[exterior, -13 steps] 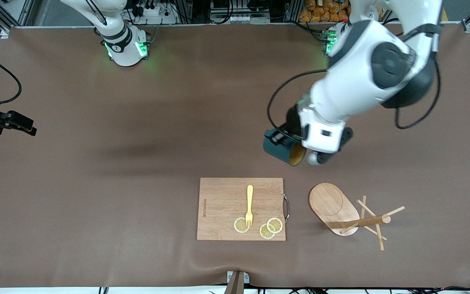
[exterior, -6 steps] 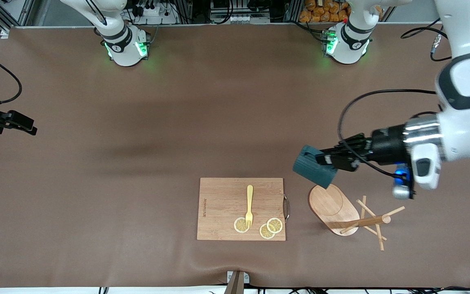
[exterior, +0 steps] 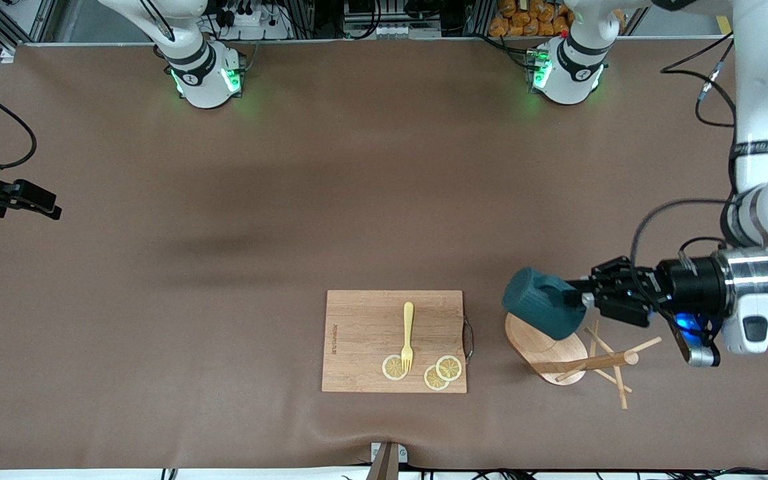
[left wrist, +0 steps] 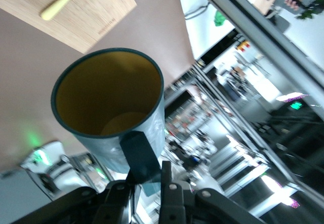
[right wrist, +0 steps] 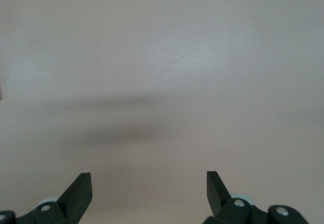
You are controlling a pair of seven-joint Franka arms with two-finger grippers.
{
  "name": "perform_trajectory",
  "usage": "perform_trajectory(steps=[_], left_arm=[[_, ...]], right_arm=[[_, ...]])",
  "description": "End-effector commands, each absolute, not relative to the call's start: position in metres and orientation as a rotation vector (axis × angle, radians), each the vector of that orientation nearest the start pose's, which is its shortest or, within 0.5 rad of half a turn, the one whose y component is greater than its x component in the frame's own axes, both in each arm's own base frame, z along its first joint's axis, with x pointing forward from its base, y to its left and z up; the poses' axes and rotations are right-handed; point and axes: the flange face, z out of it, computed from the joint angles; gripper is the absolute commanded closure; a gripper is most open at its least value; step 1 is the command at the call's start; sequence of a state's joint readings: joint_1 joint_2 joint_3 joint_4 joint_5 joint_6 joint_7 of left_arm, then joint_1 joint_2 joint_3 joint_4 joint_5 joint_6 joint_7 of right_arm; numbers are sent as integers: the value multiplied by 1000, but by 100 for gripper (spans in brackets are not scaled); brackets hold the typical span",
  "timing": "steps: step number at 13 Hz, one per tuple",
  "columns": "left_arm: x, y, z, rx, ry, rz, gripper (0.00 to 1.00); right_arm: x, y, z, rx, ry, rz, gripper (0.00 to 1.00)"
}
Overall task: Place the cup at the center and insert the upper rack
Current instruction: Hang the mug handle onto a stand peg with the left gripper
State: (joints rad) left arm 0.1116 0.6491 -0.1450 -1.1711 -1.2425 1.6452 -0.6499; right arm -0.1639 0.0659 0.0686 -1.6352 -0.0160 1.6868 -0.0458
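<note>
The dark teal cup hangs tipped on its side over the oval base of the upper rack. My left gripper is shut on the cup's thin handle. In the left wrist view the cup shows its mustard-yellow inside, with my left gripper at the handle. The upper rack, a light wooden mug tree, stands upright on the table, its post pointing up. My right gripper waits at the right arm's end of the table. It stands open over bare mat.
A rectangular wooden cutting board lies beside the rack, toward the right arm's end. It carries a yellow fork and three lemon slices. A metal handle sticks out of the board's side facing the rack.
The left arm swung out toward its own end of the table and rose a little. It carried the cup from over the mat to over the rack's base, turning it over.
</note>
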Motion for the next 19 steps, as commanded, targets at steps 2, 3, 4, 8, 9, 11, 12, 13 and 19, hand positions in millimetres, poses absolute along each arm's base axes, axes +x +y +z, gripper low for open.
perform_trajectory(steps=[2,3,4,8,9,11,12,13,19], left_arm=[[738,-79,467,1582,759,-685,100],[740,-70,462,1572,774,-685,100],[741,-63,456,1564,783,-690,100],[746,-33,420,1543,799,-688,100],[746,-33,412,1542,798,-694,100],[745,-32,402,1547,776,-696,100],[745,-26,399,1555,758,-677,100],[745,-23,394,1555,763,-681,100],[746,-1,378,1566,786,-654,100]], right_arm=[[576,-57,570,-3148,85,30,0],[576,-57,570,-3148,82,30,0],[576,-56,570,-3148,80,32,0],[576,-56,570,-3148,80,32,0],[575,-56,569,-3148,80,42,0],[575,-56,569,-3147,80,49,0],[574,-56,570,-3148,80,47,0],[575,-56,569,-3147,80,49,0],[575,-56,569,-3147,80,49,0]])
